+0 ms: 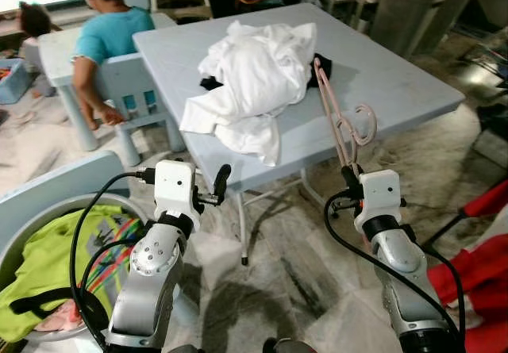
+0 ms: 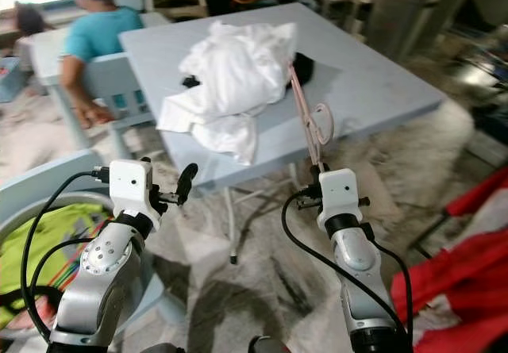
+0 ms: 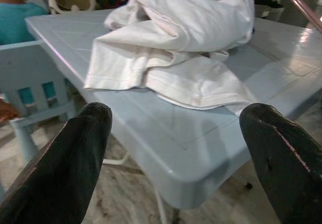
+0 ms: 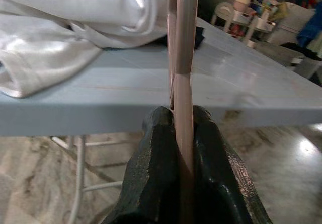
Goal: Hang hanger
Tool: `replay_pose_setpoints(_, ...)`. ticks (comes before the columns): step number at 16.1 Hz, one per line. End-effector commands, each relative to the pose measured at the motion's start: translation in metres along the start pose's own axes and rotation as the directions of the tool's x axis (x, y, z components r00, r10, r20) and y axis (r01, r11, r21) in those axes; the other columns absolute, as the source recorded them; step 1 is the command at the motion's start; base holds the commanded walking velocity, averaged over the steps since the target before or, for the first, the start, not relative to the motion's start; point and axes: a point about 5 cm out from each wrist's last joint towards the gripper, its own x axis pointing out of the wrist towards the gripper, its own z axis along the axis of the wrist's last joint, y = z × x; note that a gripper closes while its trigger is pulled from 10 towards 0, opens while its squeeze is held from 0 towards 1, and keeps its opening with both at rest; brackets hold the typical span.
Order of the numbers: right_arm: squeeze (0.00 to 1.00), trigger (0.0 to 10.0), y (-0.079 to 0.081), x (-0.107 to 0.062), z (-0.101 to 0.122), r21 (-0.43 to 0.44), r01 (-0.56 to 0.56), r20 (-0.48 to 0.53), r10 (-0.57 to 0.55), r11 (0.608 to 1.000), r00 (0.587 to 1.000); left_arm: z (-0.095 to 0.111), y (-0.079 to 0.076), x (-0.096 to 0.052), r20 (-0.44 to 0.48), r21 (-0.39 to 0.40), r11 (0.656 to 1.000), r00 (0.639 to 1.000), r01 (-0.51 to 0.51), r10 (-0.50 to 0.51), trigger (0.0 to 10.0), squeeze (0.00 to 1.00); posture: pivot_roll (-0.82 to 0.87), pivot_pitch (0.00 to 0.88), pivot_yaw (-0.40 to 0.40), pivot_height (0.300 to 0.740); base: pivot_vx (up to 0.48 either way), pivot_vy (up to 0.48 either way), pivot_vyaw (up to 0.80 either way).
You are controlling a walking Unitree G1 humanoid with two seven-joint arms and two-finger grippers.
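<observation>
While the right claw (image 1: 348,170) pinches the lower end of a pale pink hanger (image 1: 340,119), its two black fingers (image 4: 156,173) are pressed together on the thin bar, as the right wrist view makes plain. From that grip the hanger rises and leans away over the near right part of the light blue counter (image 1: 397,75), its curled hook out to the right and its far end up beside the heap of white clothing (image 1: 254,83). That white heap lies in the middle of the counter, one fold lying just short of the near edge, with something black (image 1: 321,67) poking out at its far right side.

Over on the left, the left claw (image 1: 221,185) hovers in front of the counter's near edge, fingers (image 3: 75,158) spread wide with nothing between them.

At the near left sits a round basket (image 1: 32,234) holding a lime green garment (image 1: 55,258). Red fabric (image 1: 476,274) lies on the floor at the near right. At the far left a person in a teal shirt (image 1: 111,32) sits on a small pale blue chair (image 1: 131,87).
</observation>
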Motion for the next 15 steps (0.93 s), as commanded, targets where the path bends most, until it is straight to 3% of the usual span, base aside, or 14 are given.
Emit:
replay_pose_setpoints(1,0.00,10.0,-0.0019,0.0025,0.0036,0.010,0.005,0.012,-0.006,1.000,1.000,0.0046,-0.0006,-0.0002,0.012,-0.011,1.000,1.000,0.021,-0.021,10.0,0.00,0.01,0.005,-0.007,0.740,0.000,0.000,-0.80)
replay_pose_setpoints(4,0.00,10.0,-0.0033,0.0025,0.0032,0.009,0.012,0.011,-0.012,1.000,1.000,0.0054,-0.0053,-0.0003,0.019,-0.017,0.997,0.997,0.069,-0.069,10.0,0.00,0.01,0.000,-0.012,0.740,0.000,0.000,-0.80)
replay_pose_setpoints(15,0.00,10.0,-0.0033,0.0025,0.0032,0.009,0.012,0.011,-0.012,1.000,1.000,0.0054,-0.0053,-0.0003,0.019,-0.017,0.997,0.997,0.069,-0.069,10.0,0.00,0.01,0.000,-0.012,0.740,0.000,0.000,-0.80)
